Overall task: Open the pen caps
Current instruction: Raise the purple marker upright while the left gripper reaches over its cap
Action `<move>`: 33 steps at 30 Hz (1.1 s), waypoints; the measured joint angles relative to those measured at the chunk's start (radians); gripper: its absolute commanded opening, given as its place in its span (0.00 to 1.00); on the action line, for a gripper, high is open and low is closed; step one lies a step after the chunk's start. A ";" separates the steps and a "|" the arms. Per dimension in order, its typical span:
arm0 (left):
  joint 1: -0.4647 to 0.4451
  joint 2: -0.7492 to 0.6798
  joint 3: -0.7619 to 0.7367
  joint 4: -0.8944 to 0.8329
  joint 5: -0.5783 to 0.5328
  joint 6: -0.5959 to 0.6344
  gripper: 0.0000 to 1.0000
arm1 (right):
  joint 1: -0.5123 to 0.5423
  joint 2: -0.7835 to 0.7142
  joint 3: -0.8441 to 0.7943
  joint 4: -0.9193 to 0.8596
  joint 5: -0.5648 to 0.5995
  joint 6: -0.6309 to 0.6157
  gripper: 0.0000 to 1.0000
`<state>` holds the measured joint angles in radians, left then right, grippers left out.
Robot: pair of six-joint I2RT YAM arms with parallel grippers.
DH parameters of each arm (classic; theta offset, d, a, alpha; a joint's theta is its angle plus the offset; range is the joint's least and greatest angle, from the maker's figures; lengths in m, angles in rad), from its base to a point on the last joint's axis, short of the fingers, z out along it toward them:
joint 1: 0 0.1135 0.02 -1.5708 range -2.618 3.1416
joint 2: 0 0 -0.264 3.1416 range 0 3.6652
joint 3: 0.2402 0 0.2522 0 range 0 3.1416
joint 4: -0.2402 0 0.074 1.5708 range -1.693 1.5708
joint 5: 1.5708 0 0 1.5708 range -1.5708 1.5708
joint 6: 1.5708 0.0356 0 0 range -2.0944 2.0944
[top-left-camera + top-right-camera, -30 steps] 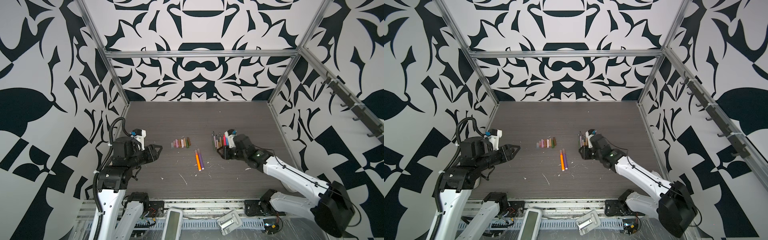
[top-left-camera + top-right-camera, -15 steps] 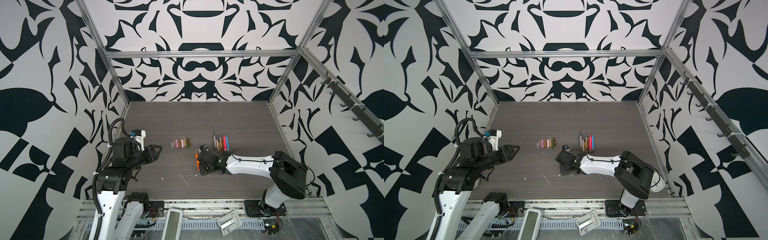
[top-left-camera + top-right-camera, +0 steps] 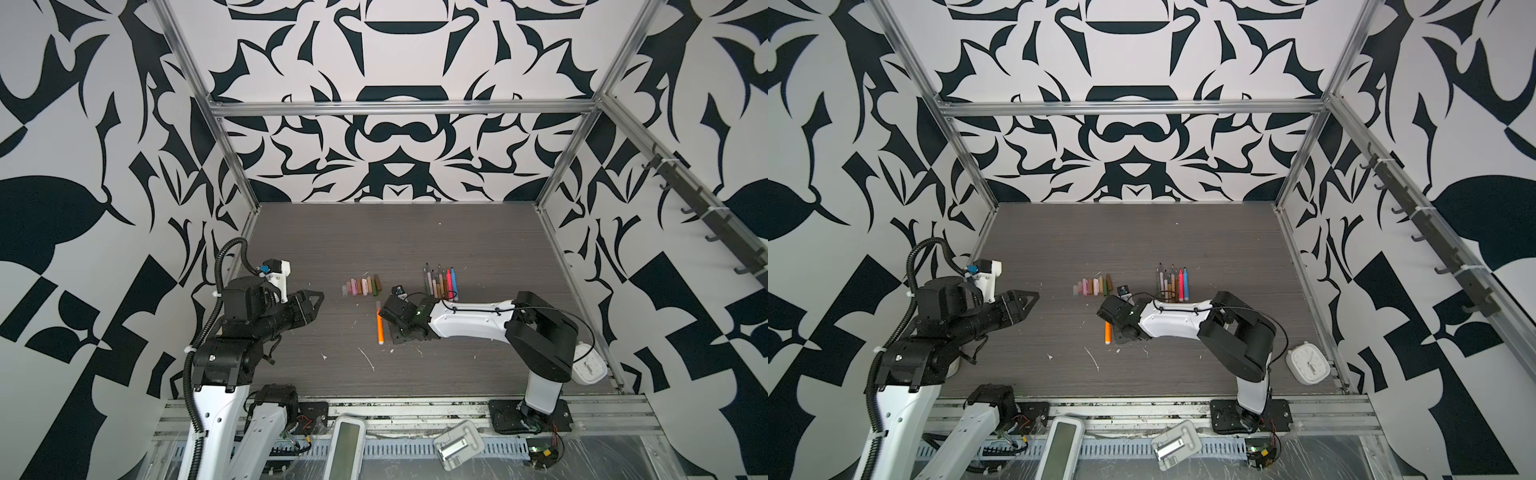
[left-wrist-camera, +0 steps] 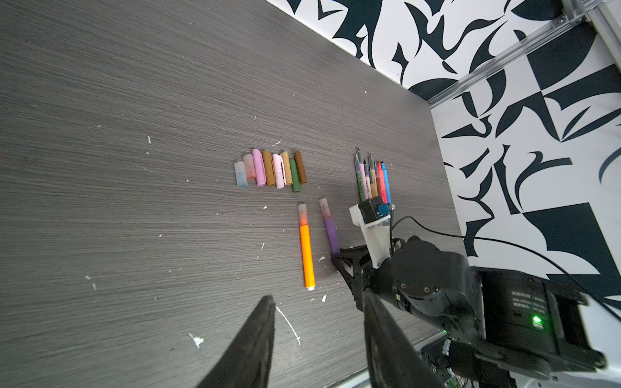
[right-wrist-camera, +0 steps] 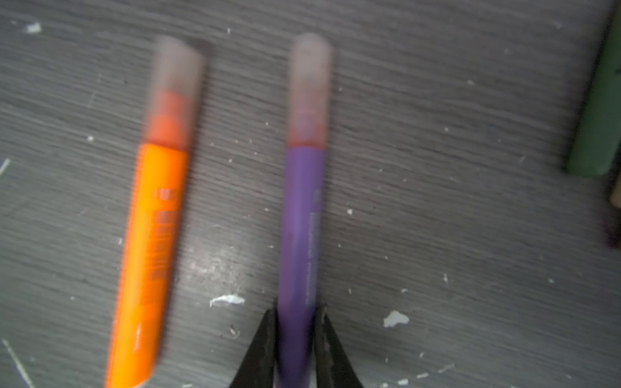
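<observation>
- Right pincer (image 5: 295,314): we see its two black fingers (image 5: 262,339) pressed against either side of the purple pen (image 5: 299,235), at the rear end of the barrel. The pincer is closed on this pen, which lies flat on the table (image 3: 415,237).
- Purple pen's cap (image 5: 309,90): pale and translucent, it sits on the end of the barrel that points away from the pincer.
- Orange pen (image 5: 151,252): it lies just beside the purple pen, roughly parallel and apart from it. We note the orange pen's cap (image 5: 174,87), also pale, in place on the matching end.
- Loose caps (image 4: 272,169): we count a tight row of stubby cylinders in pale blue, pink, brown, tan and green, lying side by side. In both top views they lie beyond the capped ends of the two pens, toward the back wall.
- Uncapped pens (image 4: 373,178): a close bundle with tips toward the back wall, to the right of the loose caps in both top views. The right arm crosses just in front of them.
- Left pincer (image 4: 318,297): its jaws stand moderately apart with nothing between them. It hangs above the table on the left, well apart from every pen and pointing toward them.
- Scraps (image 5: 228,299): small white flecks lie scattered on the table around the pens.
- Clock (image 3: 1308,361): white, it rests near the front right corner of the table.
</observation>
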<state>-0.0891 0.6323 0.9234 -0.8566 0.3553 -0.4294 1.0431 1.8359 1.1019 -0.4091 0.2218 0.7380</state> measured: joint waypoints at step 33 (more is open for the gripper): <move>-0.225 0.317 -0.332 0.604 0.252 -0.530 0.64 | -0.024 -0.395 -0.178 0.267 -0.473 -0.021 0.00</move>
<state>-0.3145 0.9497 0.5911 -0.2523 0.6071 -0.9592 1.0187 1.4406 0.9241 -0.1421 -0.2516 0.7170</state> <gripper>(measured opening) 0.641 0.161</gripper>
